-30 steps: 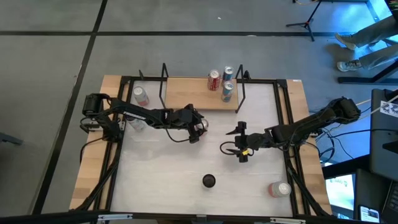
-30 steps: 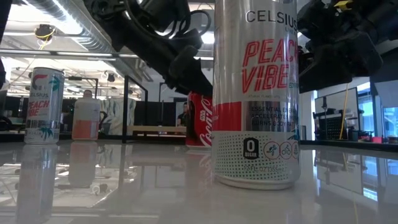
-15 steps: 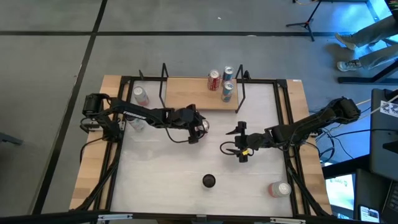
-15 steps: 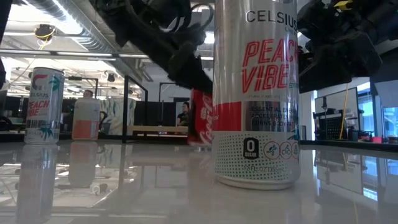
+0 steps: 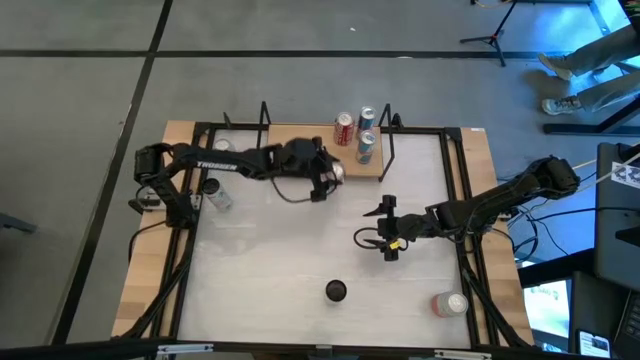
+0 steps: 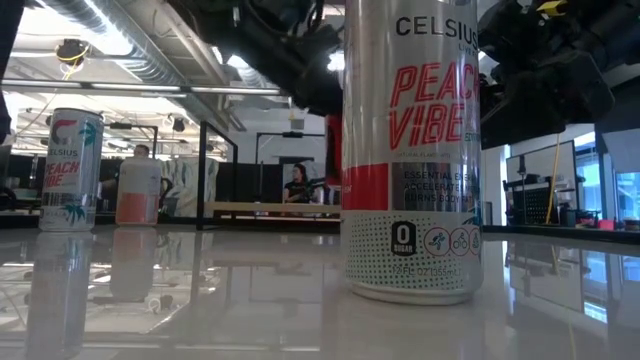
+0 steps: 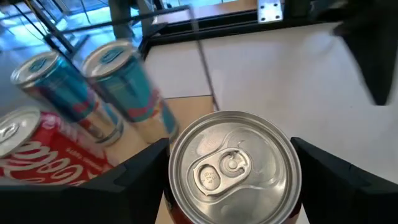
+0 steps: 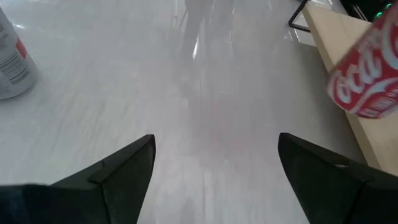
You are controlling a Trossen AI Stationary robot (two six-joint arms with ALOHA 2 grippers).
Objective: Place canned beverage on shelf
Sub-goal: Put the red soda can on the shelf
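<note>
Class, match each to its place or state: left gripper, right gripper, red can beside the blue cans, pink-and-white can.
1 left gripper; 2 right gripper; 3 red can beside blue cans; 4 pink-and-white can
A on the shelf; B open over bare tabletop; C alone by a tabletop corner; D gripping a silver-topped can
Pairs: 1-D, 2-B, 3-A, 4-C

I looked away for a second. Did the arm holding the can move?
Yes. The left gripper with its can went from the white tabletop up to the shelf, ending in the air at the shelf's front edge.
</note>
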